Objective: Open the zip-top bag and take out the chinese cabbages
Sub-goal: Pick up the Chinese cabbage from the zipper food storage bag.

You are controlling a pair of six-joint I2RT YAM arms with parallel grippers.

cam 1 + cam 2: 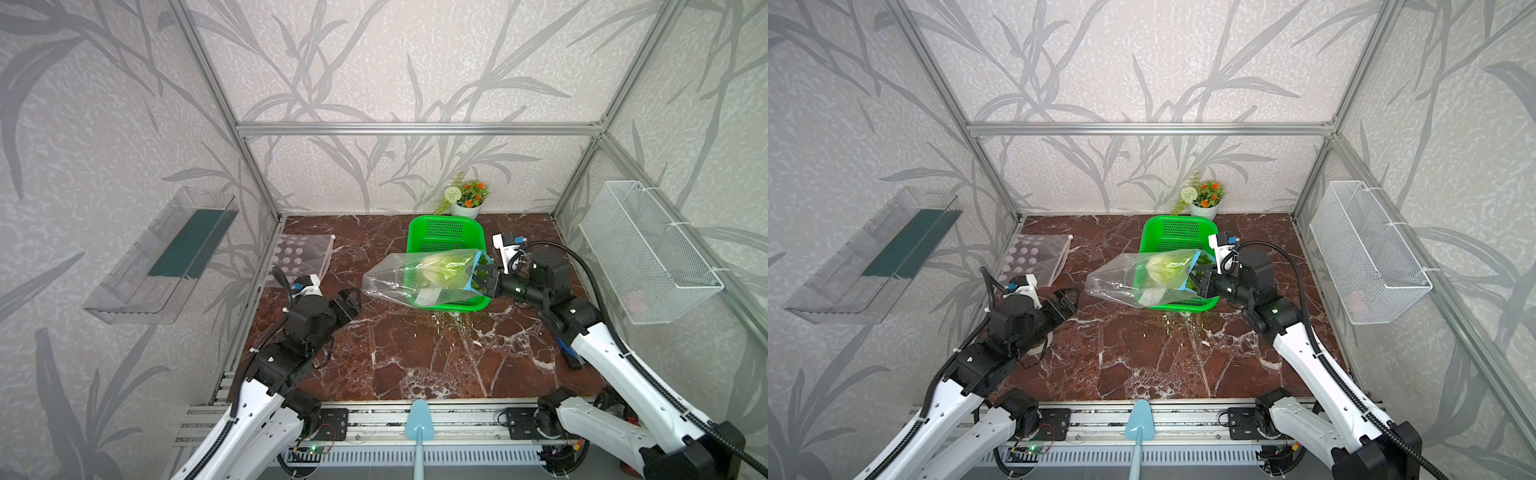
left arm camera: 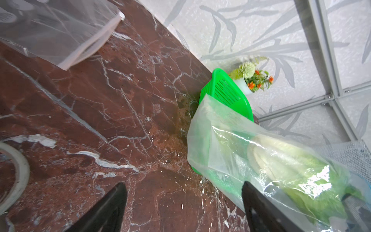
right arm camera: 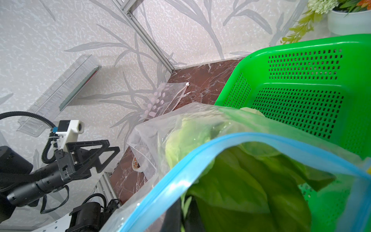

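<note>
Two chinese cabbages [image 1: 432, 270] lie inside a clear zip-top bag [image 1: 386, 282]: one is pale and crinkly in the middle, and darker leaves show at the blue-edged mouth. The bag slants across the near half of a green basket [image 1: 444, 222], with its sealed end jutting out past the basket's left side.

The right gripper [image 1: 478, 281] is at the bag's mouth on the basket's right side, jaws pressed together among the leaves. Whether it pinches leaf or plastic cannot be told. The left gripper [image 1: 355, 298] is spread wide to the basket's left, just beside the bag's sealed end.

The green basket rests on a red-brown marble table [image 1: 415, 353] veined in white. Walls papered with grey leaves and framed in aluminium close three sides.

- **Behind the basket:** potted flowers [image 1: 467, 199].
- **Far left of it:** a dotted pouch [image 1: 299, 257] and a clear wall tray [image 1: 162, 257].
- **Far right:** a white wire basket [image 1: 648, 253].
- **Nearer than the basket:** open marble between the two arms.
</note>
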